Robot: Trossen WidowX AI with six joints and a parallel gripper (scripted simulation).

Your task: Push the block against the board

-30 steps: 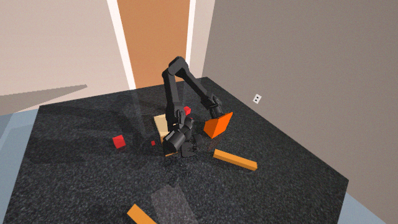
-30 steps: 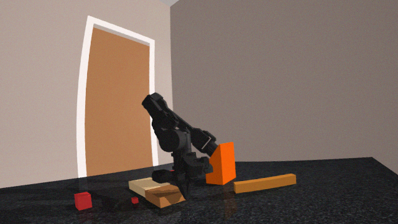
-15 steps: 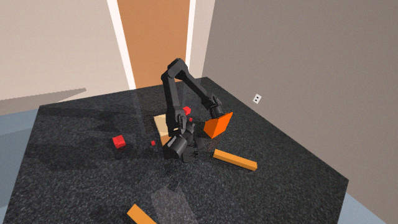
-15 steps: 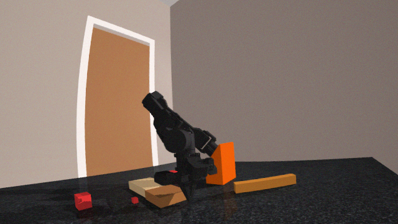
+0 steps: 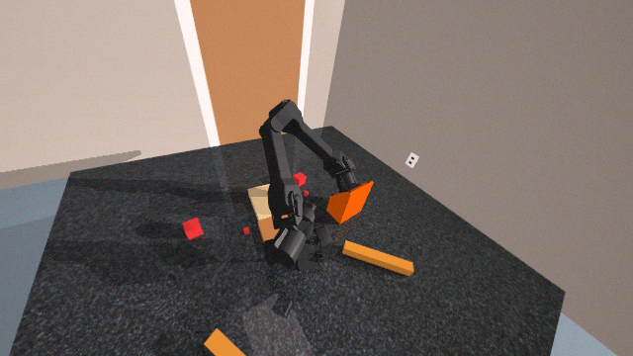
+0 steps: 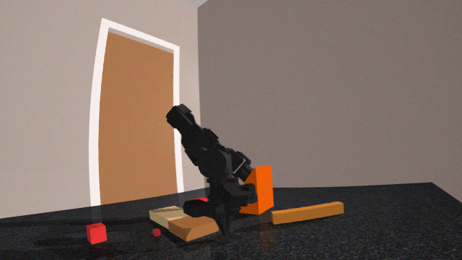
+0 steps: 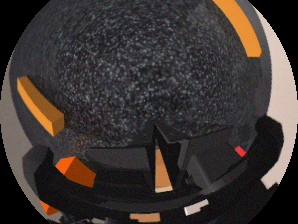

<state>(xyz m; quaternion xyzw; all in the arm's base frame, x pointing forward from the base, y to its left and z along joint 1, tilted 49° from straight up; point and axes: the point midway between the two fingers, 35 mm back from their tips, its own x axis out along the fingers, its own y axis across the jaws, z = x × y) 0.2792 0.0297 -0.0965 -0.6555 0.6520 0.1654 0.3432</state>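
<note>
The brown square block [image 5: 268,230] [image 6: 195,225] lies flat at the near end of the pale board [image 5: 262,205] [image 6: 164,213]. Their facing sides appear to touch at the visible left part. Their left edges look nearly in line. The arm hides the right part of both pieces and of the seam. My gripper [image 6: 225,235] [image 7: 153,122] is shut and empty. It points down, with its tips low near the table, just right of the block in the exterior view. Whether it touches the block cannot be told. The arm hides the tips in the top view.
An orange wedge-like box [image 5: 352,204] [image 6: 264,189] [image 7: 79,171] stands by the arm's base. An orange bar [image 5: 377,258] [image 6: 308,213] [image 7: 42,107] lies near it; another bar [image 5: 223,344] [image 7: 241,27] lies toward the front. A red cube [image 5: 193,228] [image 6: 97,234] and a tiny red cube [image 5: 246,230] [image 6: 156,232] lie left.
</note>
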